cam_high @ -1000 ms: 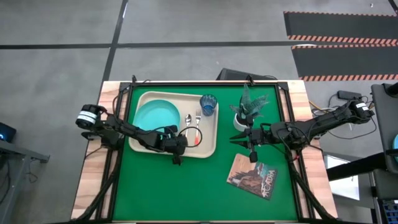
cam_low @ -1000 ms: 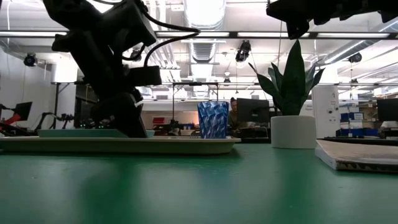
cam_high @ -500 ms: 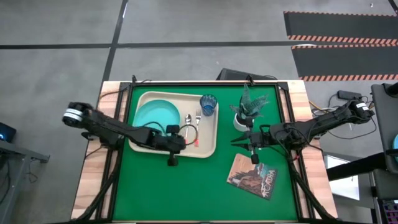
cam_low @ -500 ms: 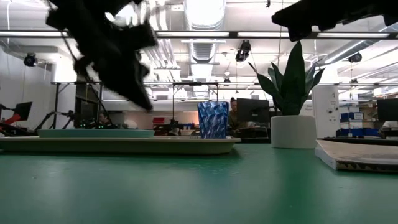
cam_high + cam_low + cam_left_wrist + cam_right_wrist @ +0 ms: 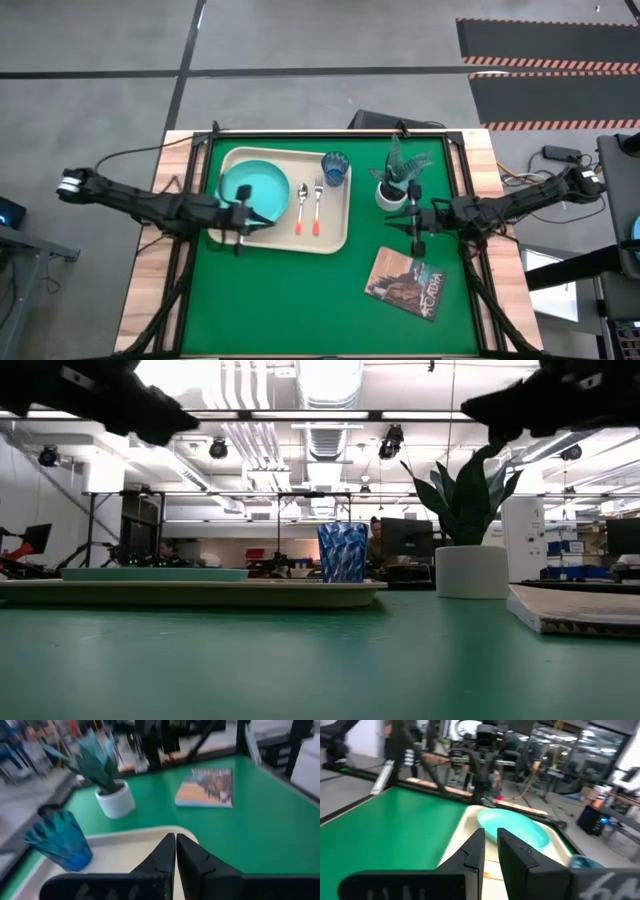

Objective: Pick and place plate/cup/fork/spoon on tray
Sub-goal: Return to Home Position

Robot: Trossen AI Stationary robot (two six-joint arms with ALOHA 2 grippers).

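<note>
Cream tray (image 5: 335, 238) from above: we see the plate (image 5: 262, 184), spoon (image 5: 301, 207), fork (image 5: 318, 205) and cup (image 5: 335, 167) on it; the left claw (image 5: 240, 217), pressed together, overlaps the plate's edge. Level with the table (image 5: 320, 660), the cup stands on the tray. The right claw (image 5: 490, 847) is narrowly parted, empty.

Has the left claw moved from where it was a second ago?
Yes. In the high view the left gripper has pulled back from beside the fork toward the tray's left end, now over the plate's edge, shut.
</note>
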